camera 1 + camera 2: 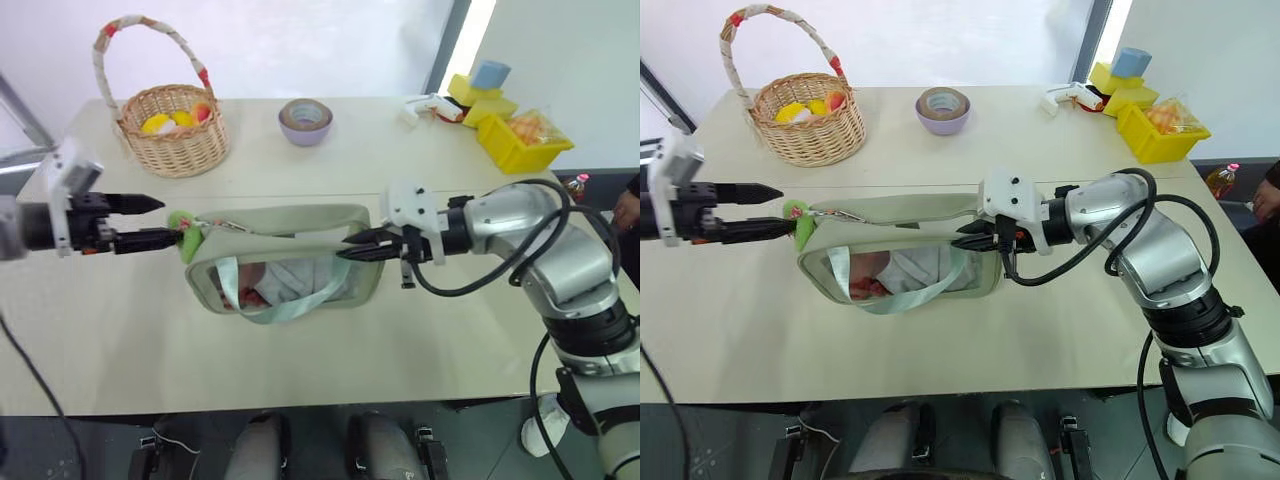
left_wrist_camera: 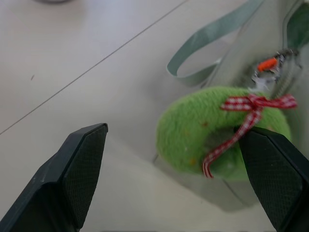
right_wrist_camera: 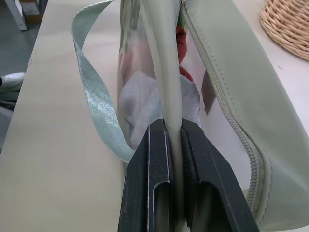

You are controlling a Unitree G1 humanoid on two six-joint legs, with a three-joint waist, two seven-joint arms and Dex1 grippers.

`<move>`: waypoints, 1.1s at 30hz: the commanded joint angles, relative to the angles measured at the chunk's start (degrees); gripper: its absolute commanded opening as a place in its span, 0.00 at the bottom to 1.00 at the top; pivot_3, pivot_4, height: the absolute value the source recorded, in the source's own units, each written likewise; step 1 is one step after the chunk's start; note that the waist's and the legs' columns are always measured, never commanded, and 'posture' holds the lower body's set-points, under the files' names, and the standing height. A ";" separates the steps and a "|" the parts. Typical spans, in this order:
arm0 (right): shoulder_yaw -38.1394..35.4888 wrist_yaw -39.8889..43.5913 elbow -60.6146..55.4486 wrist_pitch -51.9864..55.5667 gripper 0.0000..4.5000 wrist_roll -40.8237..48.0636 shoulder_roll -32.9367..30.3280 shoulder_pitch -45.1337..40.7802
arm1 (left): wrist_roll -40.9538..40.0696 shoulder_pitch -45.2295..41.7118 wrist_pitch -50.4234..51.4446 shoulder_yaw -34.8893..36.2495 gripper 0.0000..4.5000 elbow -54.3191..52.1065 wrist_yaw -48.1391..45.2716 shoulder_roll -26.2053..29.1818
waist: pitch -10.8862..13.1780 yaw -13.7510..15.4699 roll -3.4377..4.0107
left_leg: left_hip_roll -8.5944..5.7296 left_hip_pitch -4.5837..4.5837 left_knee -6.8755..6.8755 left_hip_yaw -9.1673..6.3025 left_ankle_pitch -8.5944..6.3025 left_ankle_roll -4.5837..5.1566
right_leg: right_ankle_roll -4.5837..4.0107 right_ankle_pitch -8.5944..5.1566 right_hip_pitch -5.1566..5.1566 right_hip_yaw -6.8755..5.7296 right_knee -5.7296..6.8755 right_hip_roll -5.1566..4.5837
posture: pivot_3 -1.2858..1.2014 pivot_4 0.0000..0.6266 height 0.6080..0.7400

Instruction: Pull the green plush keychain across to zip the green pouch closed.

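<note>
Our right hand [image 3: 175,145] pinches the green pouch [image 1: 300,225] edge; our spread left hand [image 2: 174,179] probably brackets the green plush keychain [image 2: 212,130] at the pouch's far end. Closing off-centre could miss it.

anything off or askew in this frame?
Nothing damaged or spilled. The green pouch stands upright, pinched at one edge by the shut right gripper; the green plush keychain sits between the open left gripper's fingers, not yet gripped.

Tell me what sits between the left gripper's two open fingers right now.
The green plush keychain sits against one finger of the left gripper; bare table shows beside the other, in the left wrist view.
</note>
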 commanded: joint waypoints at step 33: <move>1.25 -5.00 5.14 -4.70 0.00 -4.69 5.54 -1.92 | 1.64 -20.36 -1.81 -9.73 0.65 -1.59 -2.68 -6.23 | 0.00 -0.10 -0.01 | -0.03 0.03 0.02 0.01 0.12 -0.21 | 0.00 0.00 0.02 0.02 0.00 0.07 | 0.52 0.24 0.99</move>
